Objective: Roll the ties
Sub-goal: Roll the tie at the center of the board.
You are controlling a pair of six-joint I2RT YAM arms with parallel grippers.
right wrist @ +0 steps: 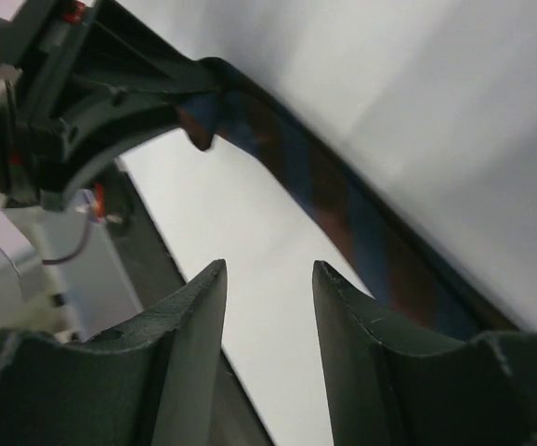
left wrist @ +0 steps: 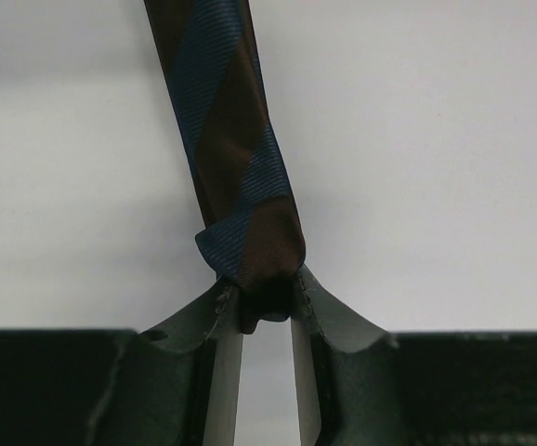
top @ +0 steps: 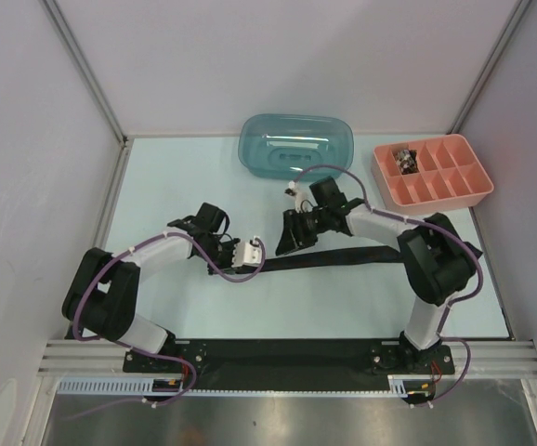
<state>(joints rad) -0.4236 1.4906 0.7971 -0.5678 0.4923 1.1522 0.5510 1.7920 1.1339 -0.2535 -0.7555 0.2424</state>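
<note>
On table (top: 176, 307), one tie (top: 343, 257): left tool (left wrist: 265, 290) pinching its end, right tool (right wrist: 268, 274) gaping

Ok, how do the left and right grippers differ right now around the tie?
The left gripper is shut on the folded end of the tie; the right gripper is open with nothing in its gap. The tie runs straight out from the left gripper, but passes beside the right gripper, outside its gap. Both sit close together at the same end of the tie.
</note>
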